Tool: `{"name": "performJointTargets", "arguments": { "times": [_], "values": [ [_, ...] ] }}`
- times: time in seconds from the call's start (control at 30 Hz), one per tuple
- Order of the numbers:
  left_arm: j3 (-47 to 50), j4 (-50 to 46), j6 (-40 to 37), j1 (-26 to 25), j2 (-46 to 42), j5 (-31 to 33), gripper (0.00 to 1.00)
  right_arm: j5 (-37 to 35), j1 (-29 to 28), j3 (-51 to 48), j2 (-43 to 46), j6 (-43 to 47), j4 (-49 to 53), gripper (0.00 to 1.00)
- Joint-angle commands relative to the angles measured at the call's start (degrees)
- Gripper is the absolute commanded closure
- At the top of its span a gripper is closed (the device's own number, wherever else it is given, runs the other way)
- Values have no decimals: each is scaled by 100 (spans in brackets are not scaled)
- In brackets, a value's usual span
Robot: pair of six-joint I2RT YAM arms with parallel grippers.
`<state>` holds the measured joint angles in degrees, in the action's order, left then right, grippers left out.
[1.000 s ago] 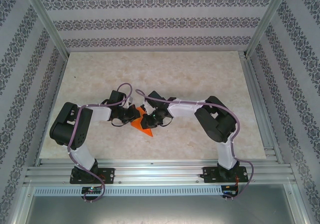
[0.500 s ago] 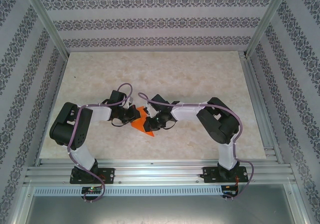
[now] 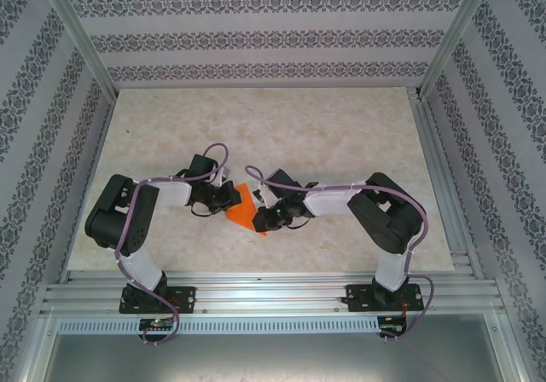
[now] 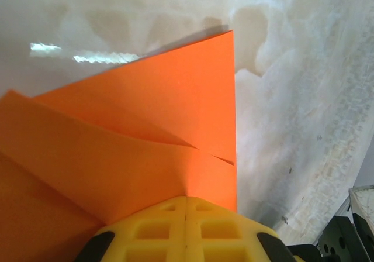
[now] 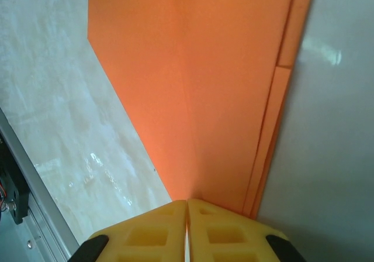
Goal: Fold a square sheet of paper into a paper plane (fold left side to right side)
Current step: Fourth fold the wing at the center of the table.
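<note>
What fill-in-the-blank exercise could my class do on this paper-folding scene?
1. The folded paper is bright ____ in colour.
2. In the top view it lies ____ the left hand and the right hand.
3. The fingers of each hand are ____ in colour.
4. With no gap between its fingers, each hand is ____, not open.

Missing words: orange; between; yellow; shut.

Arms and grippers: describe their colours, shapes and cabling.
Left arm and right arm alike: black rounded joint housings, white links, a mauve cable looped along each. Left gripper and right gripper: yellow finger pads moulded with a grid of square pockets, black at the sides.
</note>
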<state>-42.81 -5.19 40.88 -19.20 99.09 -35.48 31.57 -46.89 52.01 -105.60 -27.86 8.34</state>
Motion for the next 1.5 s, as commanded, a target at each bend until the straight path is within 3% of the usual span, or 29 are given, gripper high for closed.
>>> {"name": "performJointTargets", "arguments": {
  "times": [0.0,0.3,0.5,0.8,1.2,1.47],
  "values": [
    [81,-537,-189,55,147,867,97,77,-136,-583,71,-160,809,90],
    [84,-574,-211,51,102,898,97,36,-97,-1041,739,-52,1189,89],
    [98,-524,-178,49,45,841,97,33,176,-278,1473,97,1728,87],
    [106,-515,-172,48,-4,793,96,71,-2,941,225,-185,912,88],
    [-84,-728,-292,53,-177,713,96,-207,14,333,-356,-184,871,88],
    [-928,-1922,-837,66,-1305,1087,83,-410,14,237,-512,-75,1157,89]
  ]
}}
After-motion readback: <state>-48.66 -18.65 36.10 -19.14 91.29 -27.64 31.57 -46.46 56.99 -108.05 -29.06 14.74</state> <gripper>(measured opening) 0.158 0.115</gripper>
